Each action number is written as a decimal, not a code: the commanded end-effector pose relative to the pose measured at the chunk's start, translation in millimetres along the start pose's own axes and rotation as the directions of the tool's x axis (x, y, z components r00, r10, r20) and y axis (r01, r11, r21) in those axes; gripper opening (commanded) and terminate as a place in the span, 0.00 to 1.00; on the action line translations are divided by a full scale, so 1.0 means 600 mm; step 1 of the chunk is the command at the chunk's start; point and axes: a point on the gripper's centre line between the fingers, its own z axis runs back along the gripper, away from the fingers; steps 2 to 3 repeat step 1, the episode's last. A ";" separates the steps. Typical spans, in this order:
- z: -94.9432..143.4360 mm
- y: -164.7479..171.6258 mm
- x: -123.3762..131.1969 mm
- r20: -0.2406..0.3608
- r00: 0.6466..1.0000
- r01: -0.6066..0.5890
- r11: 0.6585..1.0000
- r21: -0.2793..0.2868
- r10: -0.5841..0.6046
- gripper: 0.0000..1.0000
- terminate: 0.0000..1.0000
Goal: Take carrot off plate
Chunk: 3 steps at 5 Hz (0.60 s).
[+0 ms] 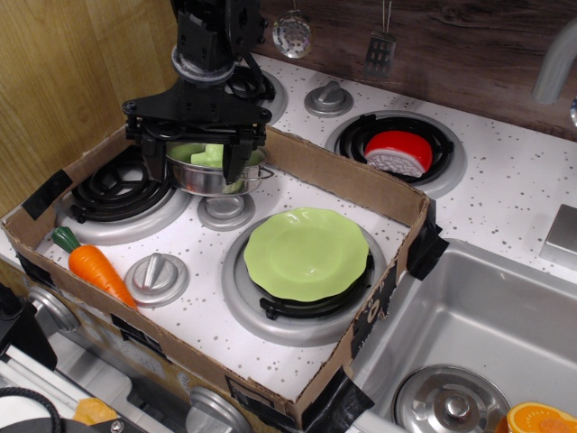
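Lying off scalloped plate (306,253): glossy tapered carrot (96,267).

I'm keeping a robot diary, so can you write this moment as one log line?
carrot: off plate, on stovetop front-left | plate: empty, on front burner | gripper: above steel pot, holding nothing seen
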 end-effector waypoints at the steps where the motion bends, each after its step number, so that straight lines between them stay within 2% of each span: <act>1: 0.033 0.007 0.014 0.053 0.998 -0.022 1.000 -0.020 0.023 1.00 1.00; 3: 0.033 0.007 0.014 0.053 0.998 -0.022 1.000 -0.020 0.023 1.00 1.00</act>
